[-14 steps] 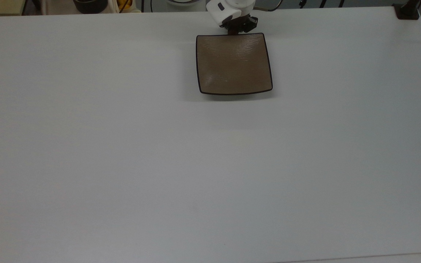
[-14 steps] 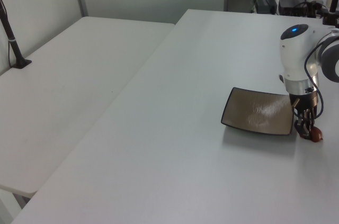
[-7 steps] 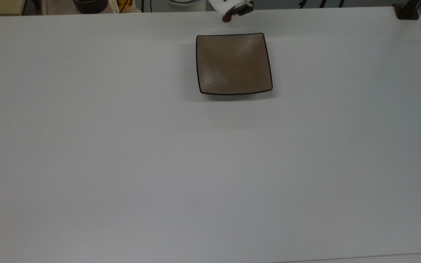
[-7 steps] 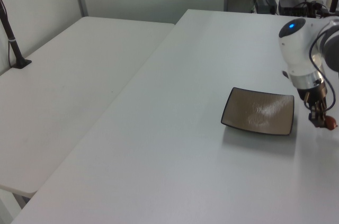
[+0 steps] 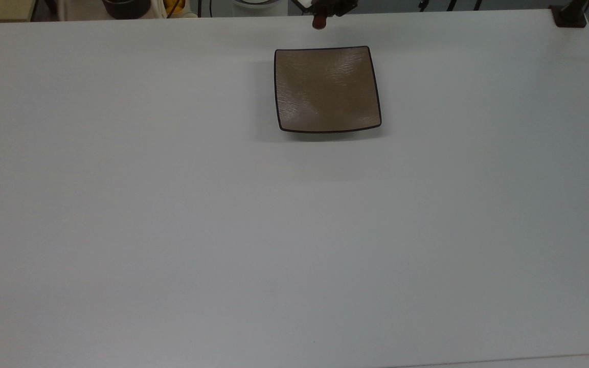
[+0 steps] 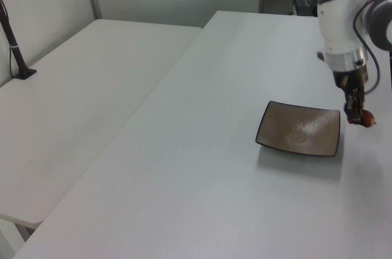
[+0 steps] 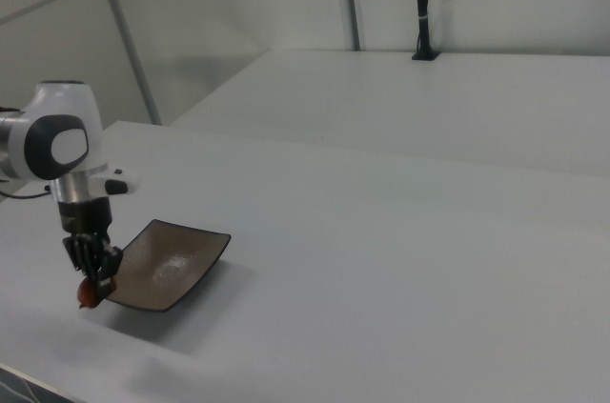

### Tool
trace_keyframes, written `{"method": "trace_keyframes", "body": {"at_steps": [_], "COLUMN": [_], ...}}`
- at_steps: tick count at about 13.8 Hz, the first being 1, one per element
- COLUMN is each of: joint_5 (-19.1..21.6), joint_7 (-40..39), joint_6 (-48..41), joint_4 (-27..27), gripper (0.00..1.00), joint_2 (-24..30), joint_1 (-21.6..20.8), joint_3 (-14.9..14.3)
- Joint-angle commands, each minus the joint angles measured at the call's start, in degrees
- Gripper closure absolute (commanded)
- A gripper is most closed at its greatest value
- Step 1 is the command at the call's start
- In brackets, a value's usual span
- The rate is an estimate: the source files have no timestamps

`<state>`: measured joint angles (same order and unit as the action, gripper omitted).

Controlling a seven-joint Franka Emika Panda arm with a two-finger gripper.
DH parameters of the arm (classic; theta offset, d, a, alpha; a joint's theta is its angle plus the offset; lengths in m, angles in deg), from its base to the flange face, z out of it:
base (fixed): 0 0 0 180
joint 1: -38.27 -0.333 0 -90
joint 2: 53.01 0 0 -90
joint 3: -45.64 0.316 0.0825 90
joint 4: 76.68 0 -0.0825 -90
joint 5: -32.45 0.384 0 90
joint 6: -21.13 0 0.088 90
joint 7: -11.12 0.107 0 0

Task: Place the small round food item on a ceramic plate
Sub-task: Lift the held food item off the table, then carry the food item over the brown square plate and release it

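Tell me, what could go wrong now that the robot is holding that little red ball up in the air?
The ball sticks out below the gripper, so the grip looks slight; it might slip and fall onto the table, since it hangs beside the plate, not over it. If it is let go too high over the plate, the round lump could bounce or roll off the glossy surface. Coming in too low, it might knock the plate's raised edge.

The top view's upper edge cuts off the gripper (image 5: 325, 7). The left view's right edge cuts off the arm (image 6: 373, 14). The finger gap is small.
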<state>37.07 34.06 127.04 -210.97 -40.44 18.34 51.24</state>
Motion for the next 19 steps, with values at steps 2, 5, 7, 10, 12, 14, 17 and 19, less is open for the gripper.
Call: {"method": "trace_keyframes", "body": {"at_steps": [2, 5, 7, 10, 12, 14, 17, 19], "joint_5": [0.3, 0.3, 0.3, 0.3, 0.3, 0.22, -0.05, -0.66], "joint_7": [-0.27, 2.36, 2.37, 3.41, 5.17, 5.27, 5.18, 4.3], "joint_6": [8.76, 17.18, 21.34, 25.73, 26.01, 25.57, 25.04, 21.12], "joint_4": [2.2, 2.28, 2.72, 5.17, 7.63, 8.0, 9.57, 12.02], "gripper": [1.0, 0.99, 0.92, 0.78, 0.54, 0.06, 0.0, 0.0], "joint_2": [-1.31, -4.29, -6.4, -11.4, -13.87, -13.89, -13.8, -13.27], "joint_1": [1.83, 1.92, 1.92, 2.01, 2.09, 2.44, 3.23, 3.58], "joint_3": [-0.41, -0.41, -0.41, -0.41, -0.41, -0.41, -0.41, -0.41]}}
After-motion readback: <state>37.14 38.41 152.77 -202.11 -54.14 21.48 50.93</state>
